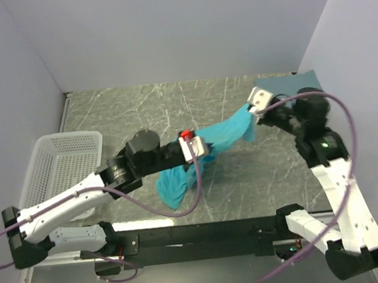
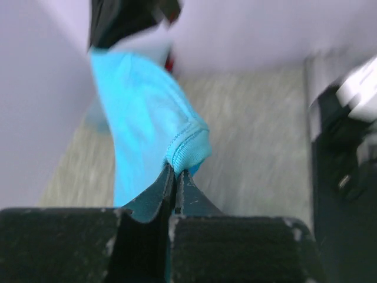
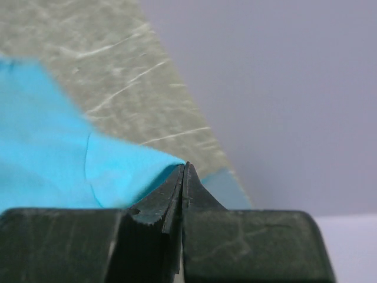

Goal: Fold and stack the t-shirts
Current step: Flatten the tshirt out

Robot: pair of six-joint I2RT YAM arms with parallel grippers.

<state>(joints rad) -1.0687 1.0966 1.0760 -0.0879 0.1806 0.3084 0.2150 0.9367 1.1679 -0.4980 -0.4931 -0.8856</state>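
The teal t-shirt hangs stretched between both arms, long axis running left to right; the left gripper is clamped on its ribbed edge; the right gripper pinches a corner; the slack bulk droops under the left.

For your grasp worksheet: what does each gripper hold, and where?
Teal t-shirt: left gripper pinches its stitched hem, right gripper pinches a corner.

Soft, even light fills every view, with faint shadows on the table. The left wrist view is blurred, worst at its right edge; only the teal t-shirt reads fairly crisp.
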